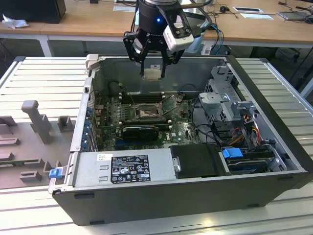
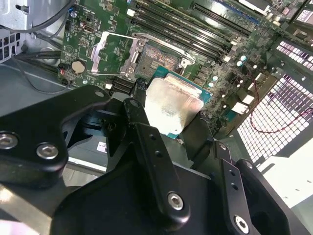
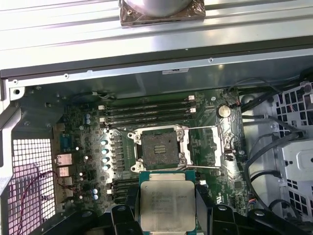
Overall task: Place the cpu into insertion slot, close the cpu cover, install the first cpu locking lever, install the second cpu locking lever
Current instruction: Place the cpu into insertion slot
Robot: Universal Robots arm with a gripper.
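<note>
My gripper (image 1: 152, 71) hangs above the open computer case, shut on the cpu (image 1: 152, 74), a flat pale silver square. In both wrist views the cpu (image 2: 173, 105) (image 3: 166, 205) sits flat between the two black fingers (image 2: 143, 125). The insertion slot (image 1: 146, 112) lies below it in the centre of the green motherboard (image 1: 181, 131), its dark square socket (image 3: 159, 149) (image 2: 162, 57) bare. The cpu cover (image 3: 205, 147) (image 2: 113, 55), a thin shiny metal frame, is swung open beside the socket. The cpu is well above the board and touches nothing but the fingers.
Long black memory slots (image 1: 142, 97) run behind the socket and a black card (image 1: 141, 131) lies in front of it. A power supply (image 1: 127, 169), a black block (image 1: 195, 161) and a metal drive cage (image 1: 225, 103) crowd the case. Grey fixtures (image 1: 36, 120) stand outside at the exterior view's left.
</note>
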